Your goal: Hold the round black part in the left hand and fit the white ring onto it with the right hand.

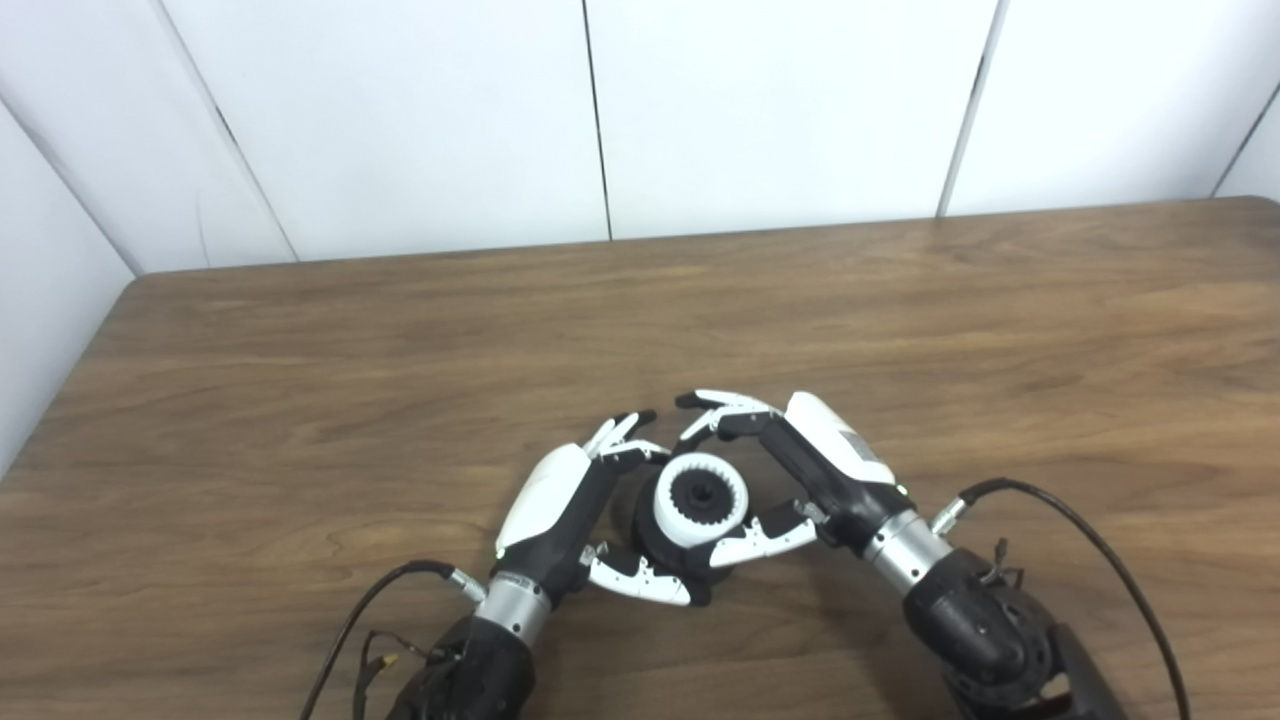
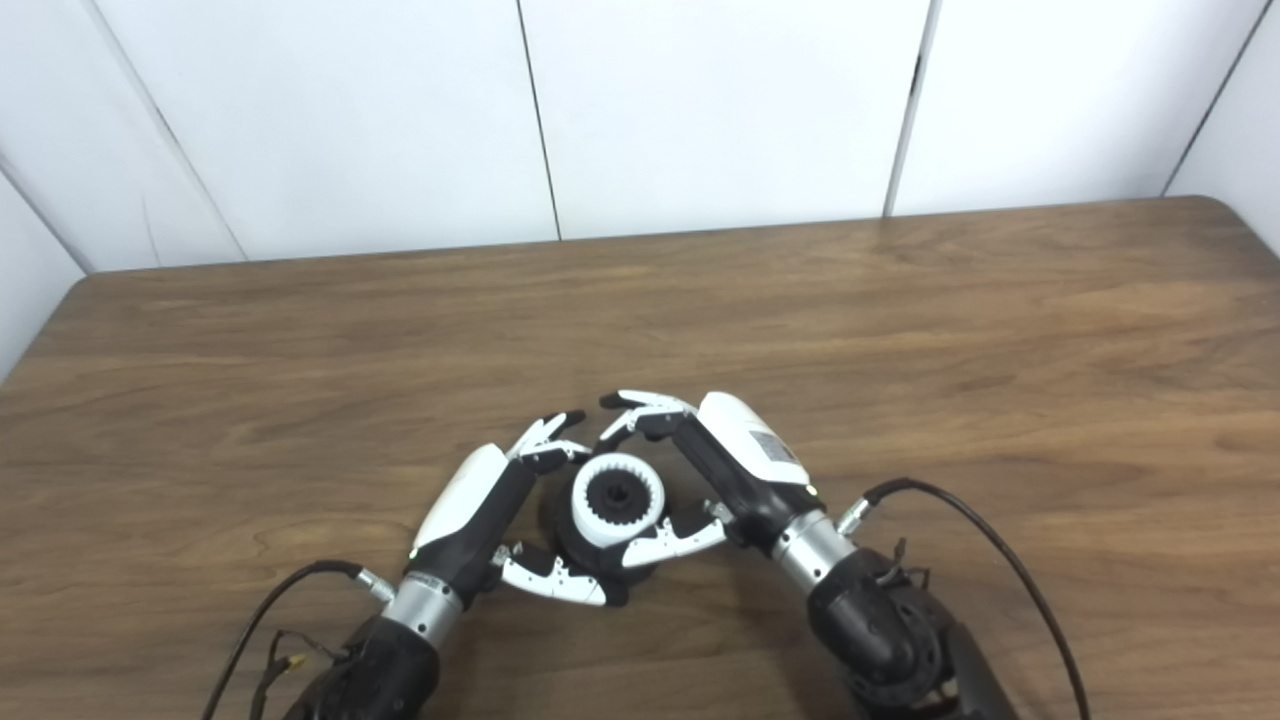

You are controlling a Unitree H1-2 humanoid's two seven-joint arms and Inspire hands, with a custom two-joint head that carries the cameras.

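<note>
The round black part (image 1: 646, 536) stands on the wooden table (image 1: 900, 320) near the front edge, between my two hands. The white ring (image 1: 668, 512) sits on top of it, with a toothed inner edge and the black hub showing through its middle. My left hand (image 1: 555, 500) is shut on the black part, thumb at its near side and fingers at its far left side. My right hand (image 1: 825, 460) is shut on the white ring (image 2: 590, 512), thumb against its near right edge and fingers curled over its far side.
A black cable (image 1: 1100, 540) loops out from my right wrist over the table. Another cable (image 1: 360, 610) loops at my left wrist. White wall panels (image 1: 780, 110) stand behind the table's far edge.
</note>
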